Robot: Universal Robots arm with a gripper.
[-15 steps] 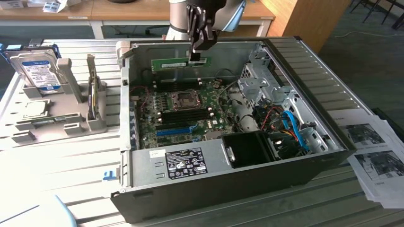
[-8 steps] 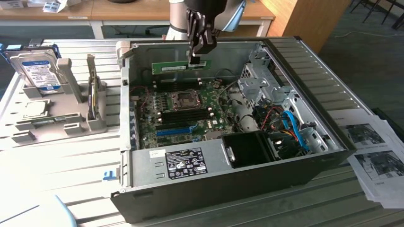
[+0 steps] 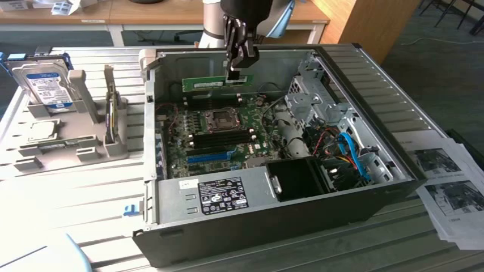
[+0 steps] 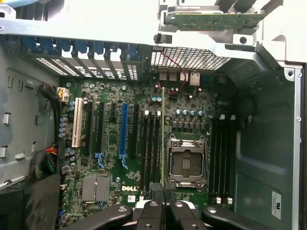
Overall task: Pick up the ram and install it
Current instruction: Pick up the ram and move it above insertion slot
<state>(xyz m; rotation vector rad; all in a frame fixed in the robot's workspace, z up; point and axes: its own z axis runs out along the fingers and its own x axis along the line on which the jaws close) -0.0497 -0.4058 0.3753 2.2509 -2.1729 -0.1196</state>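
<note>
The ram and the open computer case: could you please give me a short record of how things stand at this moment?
gripper: shut on the ram
ram: held by one end, level, over the motherboard, not seated in a slot
motherboard: exposed, processor socket in the middle, memory slots on both sides of it
computer case: lying on its side, side panel off
hard drive: upright in a grey stand, at the exterior view's left
papers: flat on the table, at the exterior view's right
</note>
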